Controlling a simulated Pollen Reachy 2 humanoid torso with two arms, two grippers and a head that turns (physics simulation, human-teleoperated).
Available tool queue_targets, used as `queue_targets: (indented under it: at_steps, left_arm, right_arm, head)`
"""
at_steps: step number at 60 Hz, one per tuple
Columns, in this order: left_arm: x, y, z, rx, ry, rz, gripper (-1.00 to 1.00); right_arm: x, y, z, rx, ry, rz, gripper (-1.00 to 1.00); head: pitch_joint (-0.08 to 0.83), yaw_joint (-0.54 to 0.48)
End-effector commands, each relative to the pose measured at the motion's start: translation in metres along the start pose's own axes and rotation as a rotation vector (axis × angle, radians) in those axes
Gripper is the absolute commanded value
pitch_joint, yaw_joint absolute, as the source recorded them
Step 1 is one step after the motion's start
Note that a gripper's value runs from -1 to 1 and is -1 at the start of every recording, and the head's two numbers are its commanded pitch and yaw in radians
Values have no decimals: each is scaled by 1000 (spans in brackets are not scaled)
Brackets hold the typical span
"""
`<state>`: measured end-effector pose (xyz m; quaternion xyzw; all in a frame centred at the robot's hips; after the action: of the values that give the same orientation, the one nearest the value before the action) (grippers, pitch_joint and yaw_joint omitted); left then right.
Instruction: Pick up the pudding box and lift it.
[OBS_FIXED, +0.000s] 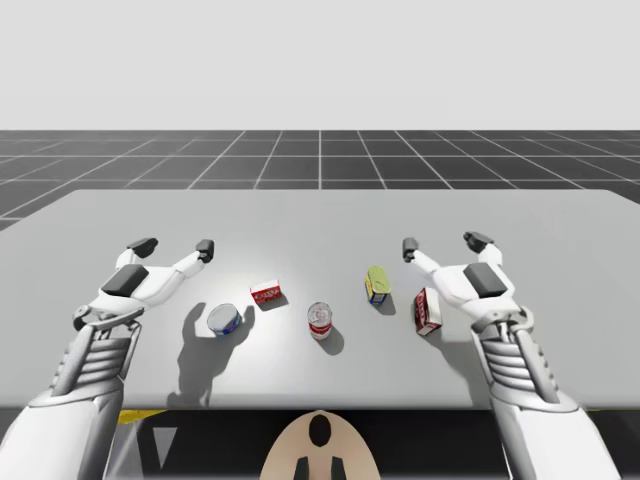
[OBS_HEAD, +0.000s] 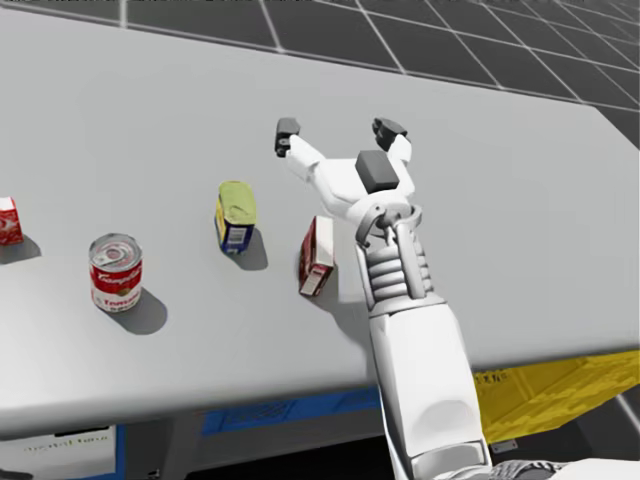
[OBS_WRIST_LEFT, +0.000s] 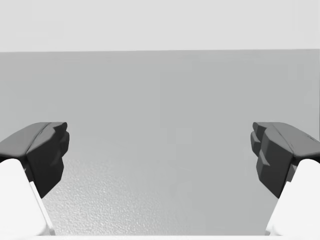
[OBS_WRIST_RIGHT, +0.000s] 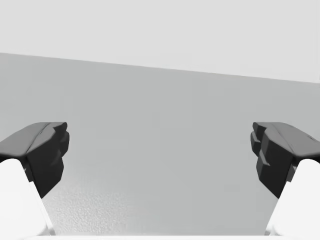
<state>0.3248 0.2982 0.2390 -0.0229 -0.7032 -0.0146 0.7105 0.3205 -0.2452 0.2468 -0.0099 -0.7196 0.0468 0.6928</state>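
My right gripper (OBS_WRIST_RIGHT: 160, 155) stands wide open, its two dark fingertips (OBS_WRIST_RIGHT: 46, 150) held far apart, with bare grey table (OBS_FIXED: 320, 215) between them and ahead of them. My left gripper (OBS_WRIST_LEFT: 160, 155) is spread just as wide over the same plain surface and holds nothing.

In the high view both arms come in from the near edge, one at each side. Both grippers hang over the table, farther from me than the row of things between the arms.

The pudding box (OBS_FIXED: 427, 310), a flat red-brown box standing on a narrow edge, sits at the right end of that row. It is just beside my right wrist, on the wrist's left, and nearer to me than the open fingers. I cannot tell whether box and wrist touch.

Left of it, slightly farther away, stands a blue-and-yellow can (OBS_FIXED: 376, 284) with a yellow-green top. A red-and-white can (OBS_FIXED: 320, 320) stands upright near the middle, closest to the near edge. Farther left lies a small red box (OBS_FIXED: 266, 294), and beyond it a blue can (OBS_FIXED: 224, 320), near my left arm and well apart from the pudding box.
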Motion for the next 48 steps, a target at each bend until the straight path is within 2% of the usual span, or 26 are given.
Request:
queue_targets:
  at_steps: [1, 4, 8, 10, 13, 22, 30, 40, 45, 48]
  left_arm:
    - [1, 0, 1, 4, 0, 8, -1000]
    - [1, 0, 1, 4, 0, 8, -1000]
    - [1, 0, 1, 4, 1, 9, -1000]
    - [1, 0, 1, 4, 2, 9, -1000]
    - [1, 0, 1, 5, 5, 9, -1000]
    - [0, 0, 1, 6, 9, 8, -1000]
    - [0, -1, 0, 6, 12, 8, -1000]
    - [-1, -1, 0, 7, 14, 6, -1000]
    - [-2, -1, 0, 7, 16, 5, -1000]
    - [-2, -1, 0, 8, 17, 4, -1000]
  right_arm:
    - [12, 8, 26, -3, 4, 2, -1000]
    - [14, 12, 35, -26, 6, 20, -1000]
    - [16, 20, 52, -69, 25, -8, -1000]
    - [15, 26, 62, -92, 20, 1, -1000]
    - [12, 31, 72, -110, 14, -18, -1000]
    - [2, 36, 95, -90, 32, -26, -1000]
    - [-17, 44, 113, -79, 79, -48, -1000]
    - [-43, 50, 117, -69, 140, -106, -1000]
    - [-58, 53, 112, -63, 178, -167, -1000]
    - [-62, 53, 110, -62, 193, -189, -1000]
  head:
    - [689, -400]
    - [689, -400]
    - [688, -398]
    - [687, -397]
    - [685, -398]
    - [686, -402]
    - [689, -400]
    - [692, -396]
    - [694, -396]
    - [694, -394]
